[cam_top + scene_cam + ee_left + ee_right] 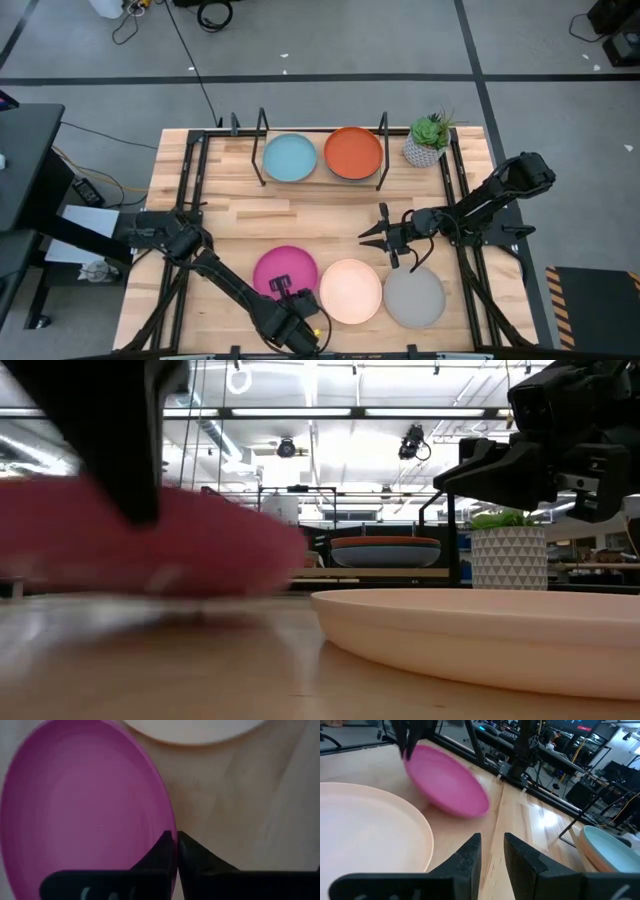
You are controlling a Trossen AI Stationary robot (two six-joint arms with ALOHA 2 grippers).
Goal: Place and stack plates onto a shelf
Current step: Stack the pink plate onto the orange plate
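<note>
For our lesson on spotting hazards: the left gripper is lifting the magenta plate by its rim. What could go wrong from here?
1. The left gripper pinches only the magenta plate's rim, and the plate hangs tilted, so it might slip.
2. The peach plate lies right beside it; a swing could knock it.
3. The right gripper hovers between the plates and the shelf, so the arms might cross.

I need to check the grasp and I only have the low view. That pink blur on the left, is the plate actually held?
Observer: Yes, the left gripper is shut on the rim of the magenta plate.
Operator: Is it lying flat?
Observer: No, the right wrist view shows it tilted, with the gripped edge high.
Operator: What is on the shelf?
Observer: The shelf holds a light blue plate beside the orange plate.
</note>
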